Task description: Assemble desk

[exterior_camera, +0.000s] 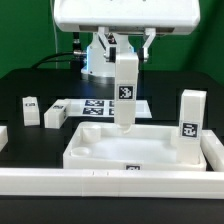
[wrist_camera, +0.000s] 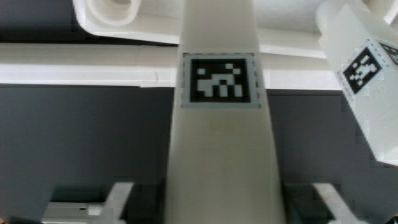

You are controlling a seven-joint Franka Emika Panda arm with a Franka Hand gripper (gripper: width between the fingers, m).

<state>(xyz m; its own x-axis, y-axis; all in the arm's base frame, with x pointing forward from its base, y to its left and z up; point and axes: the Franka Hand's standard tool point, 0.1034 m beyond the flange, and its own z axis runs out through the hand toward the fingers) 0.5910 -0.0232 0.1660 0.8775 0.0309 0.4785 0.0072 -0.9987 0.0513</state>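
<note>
**A:** Which step were you on?

**B:** Your jaws were clamped on an upright white leg (exterior_camera: 125, 95), hanging over the middle of the desk tray (exterior_camera: 85, 152). Another leg (exterior_camera: 190, 125) stood in the tray's right corner, and spare legs (exterior_camera: 30, 108) waited on the black tabletop (exterior_camera: 30, 145) to the left.

**A:** And next?

**B:** You probably needed to line it up over a free corner socket and lower it straight. The wrist view showed only one socket and hid the leg's foot.

The white tray-like tabletop (exterior_camera: 150, 150) is lying open side up near the table's front edge. A tagged white first leg (exterior_camera: 125, 95) is being held upright, its lower end above the tabletop. A second leg (exterior_camera: 190, 125) is standing at the tabletop's corner on the exterior view's right. A third leg (exterior_camera: 30, 108) and a fourth leg (exterior_camera: 55, 115) are sitting together on the table, toward the exterior view's left.
</note>
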